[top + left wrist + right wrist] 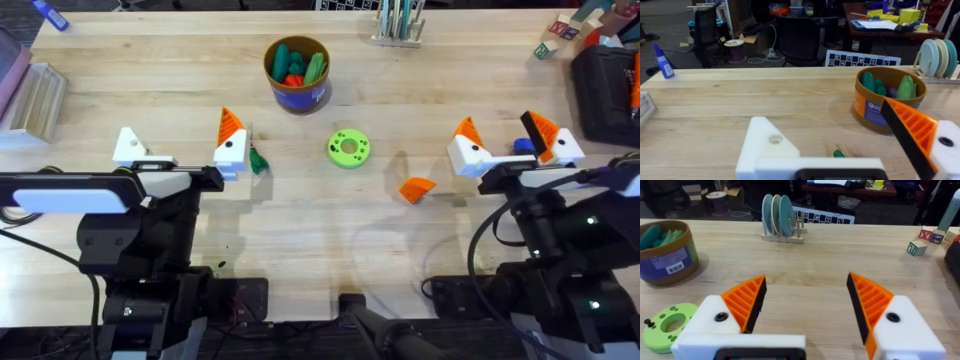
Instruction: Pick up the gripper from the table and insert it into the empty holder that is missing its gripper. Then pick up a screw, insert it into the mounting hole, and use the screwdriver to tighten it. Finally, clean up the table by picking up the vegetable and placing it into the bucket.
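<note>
On the table (300, 210), the loose orange gripper (417, 189) lies by itself between the green disc (348, 148) and the right claw (515, 146), touching neither. The left claw (178, 152) stands wide and holds nothing; its white outer block, the holder (129, 147), carries no orange wedge, while the inner block does. In the left wrist view that bare holder (765, 145) is cut off by the frame edge, as is the orange-tipped finger (912, 130) opposite. The vegetable (258, 160) lies just beside the left claw's inner finger, partly hidden by it from overhead; from the left wrist just a small green tip (839, 153) peeks over the claw body. The bucket (297, 74) stands upright well beyond the disc, already holding several green and orange toy pieces whose shapes are hard to separate. The right claw is also spread wide and empty, both its fingers (742, 302) fitted with orange ridged pads. A small blue object (523, 146) shows between its fingers overhead, too hidden to identify. Tiny dark screws (648, 323) sit on the disc's left edge in the right wrist view.
</note>
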Robot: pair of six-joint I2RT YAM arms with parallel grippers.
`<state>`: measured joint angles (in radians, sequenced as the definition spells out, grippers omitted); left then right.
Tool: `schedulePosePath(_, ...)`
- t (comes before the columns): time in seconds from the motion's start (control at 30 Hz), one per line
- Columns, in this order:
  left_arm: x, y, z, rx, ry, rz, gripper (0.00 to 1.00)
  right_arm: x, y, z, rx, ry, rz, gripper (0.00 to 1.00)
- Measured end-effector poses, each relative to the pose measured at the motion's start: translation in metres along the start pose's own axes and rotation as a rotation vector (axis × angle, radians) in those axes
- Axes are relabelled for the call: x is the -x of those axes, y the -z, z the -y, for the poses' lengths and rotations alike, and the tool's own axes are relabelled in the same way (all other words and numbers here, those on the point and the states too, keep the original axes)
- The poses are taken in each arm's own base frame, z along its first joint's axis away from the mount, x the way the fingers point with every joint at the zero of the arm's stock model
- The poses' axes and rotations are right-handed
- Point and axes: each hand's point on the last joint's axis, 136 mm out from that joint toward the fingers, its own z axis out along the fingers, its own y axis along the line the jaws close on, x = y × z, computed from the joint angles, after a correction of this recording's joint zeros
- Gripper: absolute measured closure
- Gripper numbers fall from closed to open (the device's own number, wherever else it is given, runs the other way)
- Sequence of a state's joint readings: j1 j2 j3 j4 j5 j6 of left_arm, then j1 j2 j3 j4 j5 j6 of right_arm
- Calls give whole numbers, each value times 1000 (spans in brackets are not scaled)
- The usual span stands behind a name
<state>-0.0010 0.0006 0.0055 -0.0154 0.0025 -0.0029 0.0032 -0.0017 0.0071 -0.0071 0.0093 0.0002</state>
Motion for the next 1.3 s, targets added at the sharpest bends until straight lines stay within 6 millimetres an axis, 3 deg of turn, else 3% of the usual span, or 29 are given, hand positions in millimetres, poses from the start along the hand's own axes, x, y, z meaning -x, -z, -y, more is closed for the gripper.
schedulePosePath(0.23, 0, 0, -1, 5, -3, 1, 14, 0, 0, 0, 0, 0, -1, 10)
schedulePosePath(0.5, 14, 3, -1, 8, -3, 20, 14, -1, 1, 3, -20, -20, -20, 9)
schedulePosePath(0.6, 36, 11, -3, 21, -3, -1, 14, 4, 8, 8, -46, -27, -69, 10)
schedulePosePath(0.7, 67, 25, -8, 49, -5, -59, 14, 21, 21, 11, -71, -28, -121, 10)
schedulePosePath(0.8, 81, 33, -10, 61, -14, -190, 14, 37, 36, 13, -82, -27, -200, 10)
schedulePosePath(1.0, 52, 40, -13, 63, -63, -634, 15, 53, 55, 12, -85, -21, -371, 10)
schedulePosePath(1.3, 14, 15, -13, 50, -84, -891, 15, 63, 54, 13, -76, 22, -386, 11)
